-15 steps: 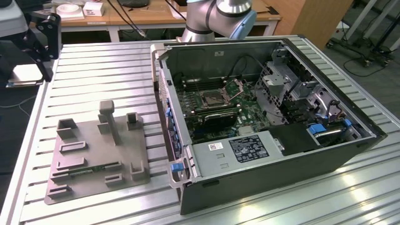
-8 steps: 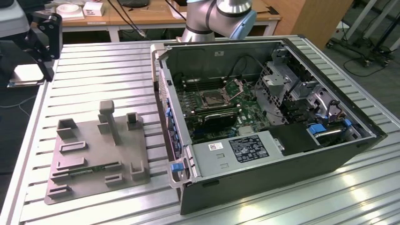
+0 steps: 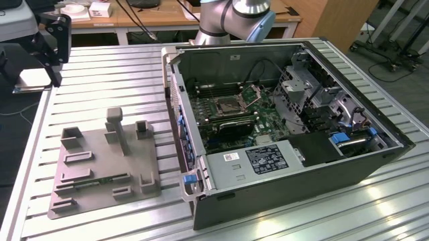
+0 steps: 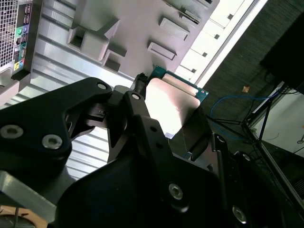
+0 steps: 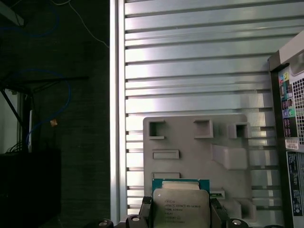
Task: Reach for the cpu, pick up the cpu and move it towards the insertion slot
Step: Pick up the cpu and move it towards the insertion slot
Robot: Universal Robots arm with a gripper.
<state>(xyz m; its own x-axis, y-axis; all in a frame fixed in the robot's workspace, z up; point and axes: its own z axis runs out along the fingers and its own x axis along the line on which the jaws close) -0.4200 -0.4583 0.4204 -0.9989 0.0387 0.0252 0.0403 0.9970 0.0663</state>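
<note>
My gripper [image 5: 180,214] is shut on the cpu [image 5: 180,203], a square chip with a silver top plate and a green rim. In both wrist views the black fingers [image 4: 137,102] press on two opposite edges of the cpu [image 4: 172,107]. In the exterior view the gripper [image 3: 41,75] hangs over the table's edge on that view's left, well above the surface, with the cpu [image 3: 30,83] at its tips. The insertion slot [image 3: 226,106], a silver-framed socket with a dark centre, lies on the green board inside the open computer case [image 3: 282,165], far from the gripper.
A grey holder block [image 3: 100,160] with pockets and upright posts lies on the slatted metal table [image 3: 100,80] between gripper and case; a green memory stick [image 3: 100,179] rests in it. The case's walls stand around the board. The arm's base [image 3: 234,20] is behind the case.
</note>
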